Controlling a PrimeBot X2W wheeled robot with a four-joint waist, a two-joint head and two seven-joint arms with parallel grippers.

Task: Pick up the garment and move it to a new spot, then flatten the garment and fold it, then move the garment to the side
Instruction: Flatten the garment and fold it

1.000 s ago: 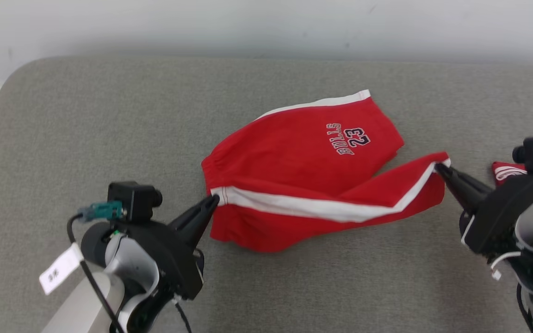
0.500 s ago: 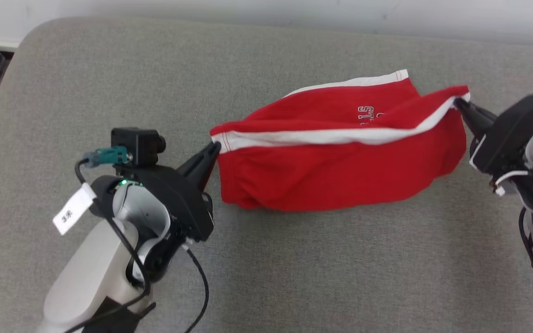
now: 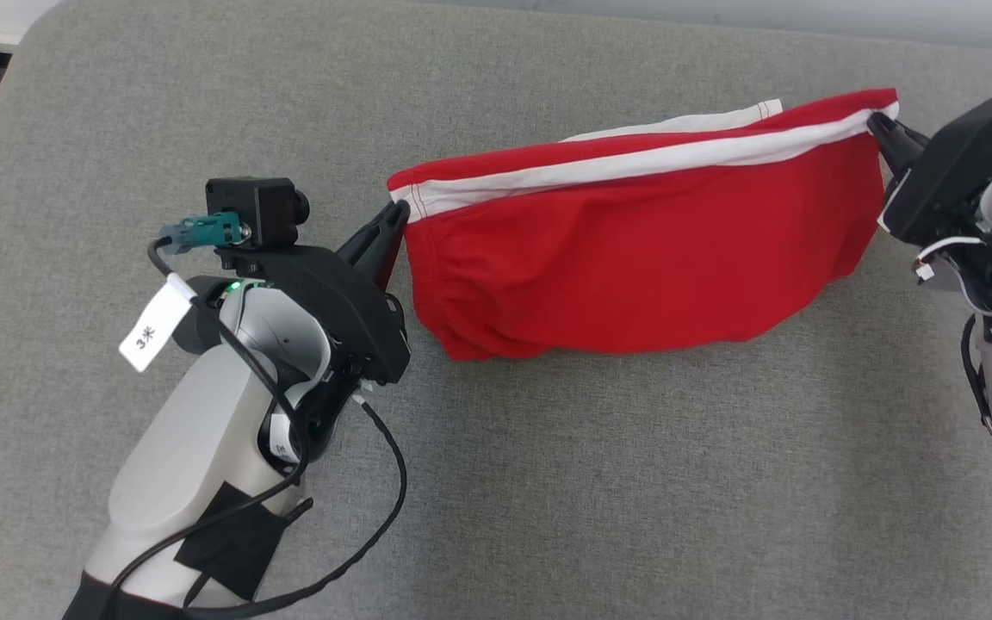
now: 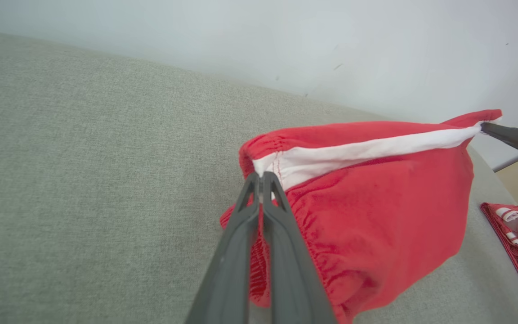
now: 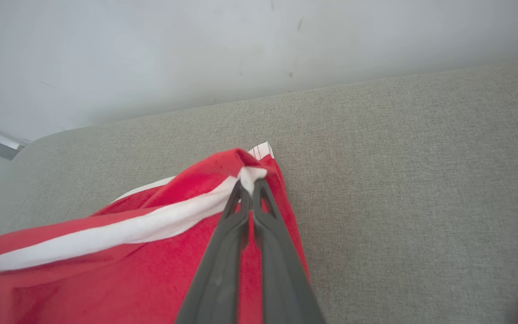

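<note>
The garment (image 3: 634, 258) is a pair of red shorts with a white side stripe, lifted off the grey cushion and stretched between my two grippers, its lower part hanging down to the cushion. My left gripper (image 3: 396, 212) is shut on the elastic waistband end of the stripe, as the left wrist view shows at the gripper (image 4: 261, 176) pinching the garment (image 4: 376, 202). My right gripper (image 3: 877, 120) is shut on the hem end of the stripe; in the right wrist view that gripper (image 5: 251, 184) nips the white tip of the garment (image 5: 128, 252).
The grey cushion (image 3: 548, 482) spreads wide around the garment. A pale wall (image 4: 286, 40) runs along its far edge. Another red and white cloth (image 4: 517, 243) lies on the cushion to the right, near its edge.
Both grippers have carried the garment further from me, pulling the striped edge taut; the printed front has dropped out of sight behind. The head camera has tilted down.
</note>
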